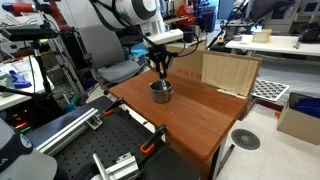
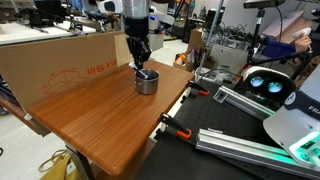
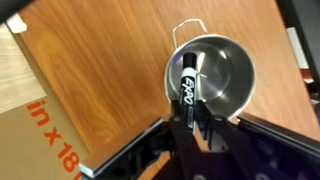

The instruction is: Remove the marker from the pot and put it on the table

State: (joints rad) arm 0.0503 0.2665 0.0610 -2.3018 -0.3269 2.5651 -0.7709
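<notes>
The silver pot point(image 3: 238, 52) stands on the reddish-brown table point(image 3: 110, 70), near its far edge in both exterior views point(image 1: 161, 93) point(image 2: 147, 83). The dark marker point(image 3: 188, 82), with white lettering, lies slanted over the pot's left rim, its lower end inside the pot. My gripper point(image 3: 192, 124) is shut on the marker's upper end. In both exterior views the gripper point(image 1: 160, 80) point(image 2: 143, 67) points straight down, with its fingers at the pot's mouth. The marker itself can just be made out there.
A large cardboard box point(image 1: 228, 70) point(image 2: 60, 58) point(image 3: 40, 135) stands along the table's edge close to the pot. A black metal frame with orange clamps borders the table point(image 1: 115, 140) point(image 2: 215, 110). Desks, chairs and lab gear surround the table.
</notes>
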